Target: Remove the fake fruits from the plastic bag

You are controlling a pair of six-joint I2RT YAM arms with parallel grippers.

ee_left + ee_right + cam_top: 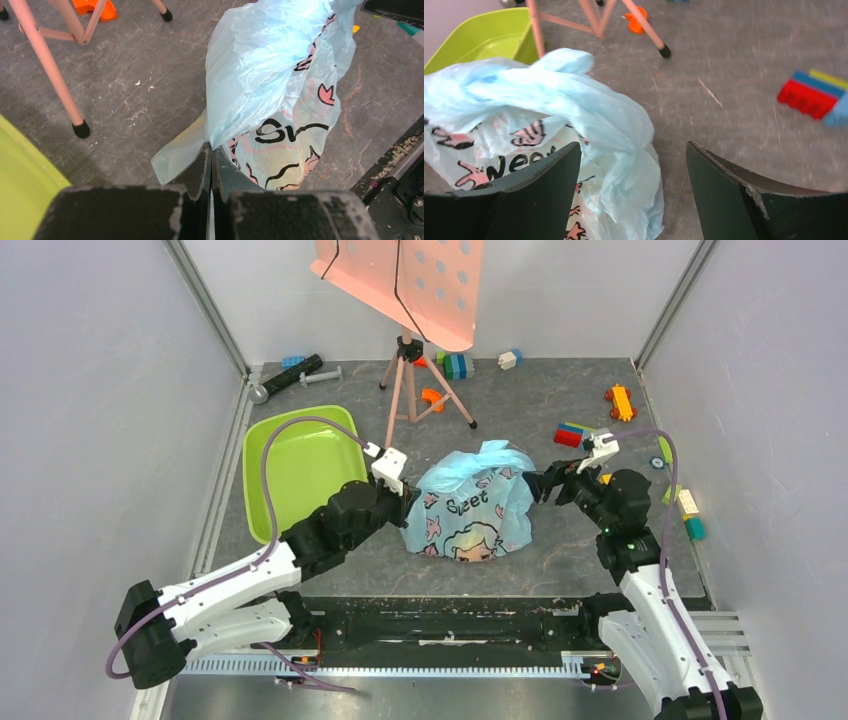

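I had the left jaws pinching the plastic bag (pixel 470 502); the right jaws stood spread just right of it.

Bright, even light falls from above, leaving only soft shadows under the bag (pixel 470 502) and beside the tripod (pixel 50 75) feet, with no hard glare. The top view is crisp and the left wrist view is sharp on the crinkled film. The right wrist view is smeared, its bricks (pixel 811 95) blurred.
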